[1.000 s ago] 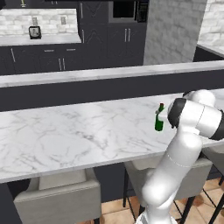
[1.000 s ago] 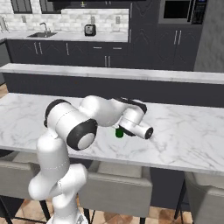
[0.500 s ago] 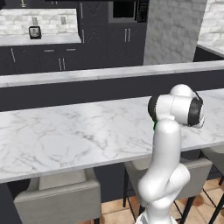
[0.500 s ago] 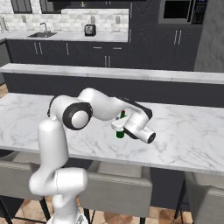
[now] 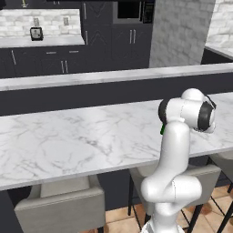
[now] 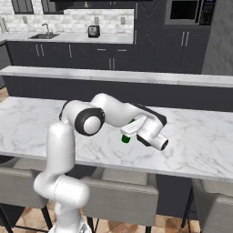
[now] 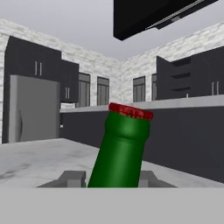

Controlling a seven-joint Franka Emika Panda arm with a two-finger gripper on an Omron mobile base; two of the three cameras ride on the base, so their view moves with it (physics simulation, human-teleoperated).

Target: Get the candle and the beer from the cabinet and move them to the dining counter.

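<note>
Hand view shows the beer, a green bottle with a red cap, between your pincer's partly open fingers, low over the dining counter. You appear to be placing it; whether it's gripped, I cannot tell. Next, confirm release, then retreat backward.

The green beer, red-capped, stands tilted on the white marble dining counter.

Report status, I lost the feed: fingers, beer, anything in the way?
Fingers either side of the beer, grip unclear. Bottle tilted in hand view, low over the dining counter. Nothing nearby blocking on the marble.
</note>
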